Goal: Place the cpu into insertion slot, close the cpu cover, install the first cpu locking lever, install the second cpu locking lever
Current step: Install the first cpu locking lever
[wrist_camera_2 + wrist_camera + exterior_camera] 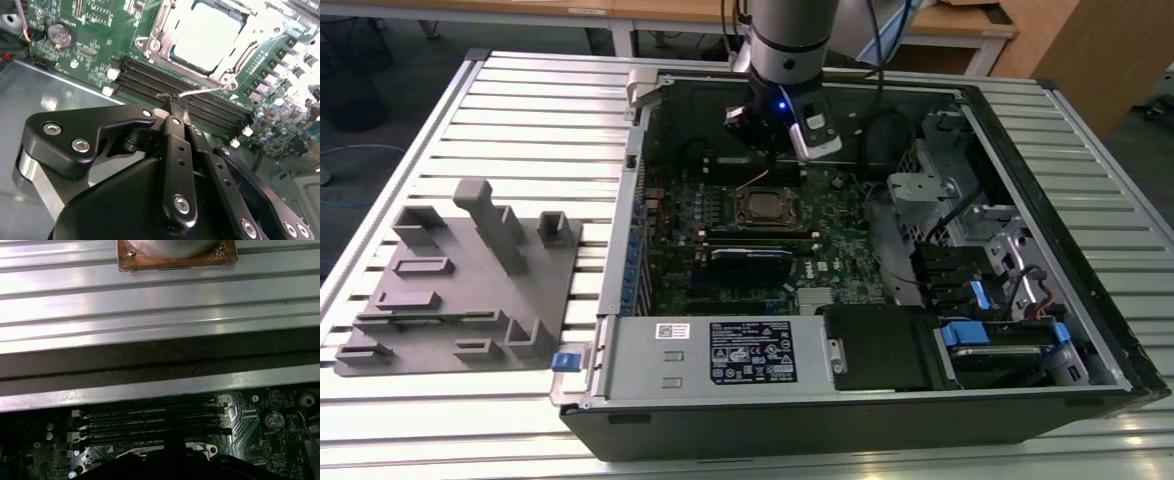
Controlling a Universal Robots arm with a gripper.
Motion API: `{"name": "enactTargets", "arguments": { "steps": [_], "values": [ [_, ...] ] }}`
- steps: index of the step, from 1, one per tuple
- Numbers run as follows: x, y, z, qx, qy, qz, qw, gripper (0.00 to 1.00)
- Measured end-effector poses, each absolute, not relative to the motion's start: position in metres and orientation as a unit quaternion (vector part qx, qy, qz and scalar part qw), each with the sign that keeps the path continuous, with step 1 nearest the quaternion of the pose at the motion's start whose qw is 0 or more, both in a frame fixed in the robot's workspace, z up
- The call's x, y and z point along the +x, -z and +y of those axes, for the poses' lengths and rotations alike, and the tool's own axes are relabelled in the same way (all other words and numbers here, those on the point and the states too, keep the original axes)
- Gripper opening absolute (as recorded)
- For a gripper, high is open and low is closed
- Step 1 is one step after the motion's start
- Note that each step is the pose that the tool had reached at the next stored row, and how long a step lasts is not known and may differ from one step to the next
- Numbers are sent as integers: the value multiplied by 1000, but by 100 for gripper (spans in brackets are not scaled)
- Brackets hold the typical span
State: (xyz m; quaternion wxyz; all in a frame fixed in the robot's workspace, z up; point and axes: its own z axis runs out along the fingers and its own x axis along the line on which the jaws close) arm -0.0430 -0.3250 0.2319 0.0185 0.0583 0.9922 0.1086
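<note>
From where I stand the arm [787,40] reaches down into the open case [854,410] on the counter [520,110], right over the slot [766,208]. In the second wrist view the cpu [207,36] lies in that slot, its bright top showing through the cover [160,30], which looks folded down around it. The pincer [178,105] has its fingers drawn almost together, and a thin silver lever [202,91] runs across their tips, so I judge it is pinched on the lever's end (whether this is the first or the second lever I cannot tell). The hold is what worries me: the tips are narrow and the wire is thin and round, so it could roll or slip out as it is pressed. A sprung wire let go like that would likely flick back up, and the cover would be left unclamped. The tips also hover just above the memory slots [150,82], beside the socket, so a push that goes too low or drifts sideways could scrape them or the green board [95,25]. And if the lever is swung down without catching under its hook, it may look seated while holding nothing.
</note>
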Motion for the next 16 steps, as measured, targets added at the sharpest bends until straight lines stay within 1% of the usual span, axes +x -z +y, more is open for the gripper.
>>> {"name": "enactTargets", "arguments": {
  "steps": [8,10,14,16],
  "values": [
    [-47,-221,-329,57,-109,992,22,10],
    [-48,-220,-329,56,-109,992,26,10],
    [-50,-218,-329,53,-112,991,41,10],
    [-50,-217,-329,53,-112,991,43,10]
  ]
}}
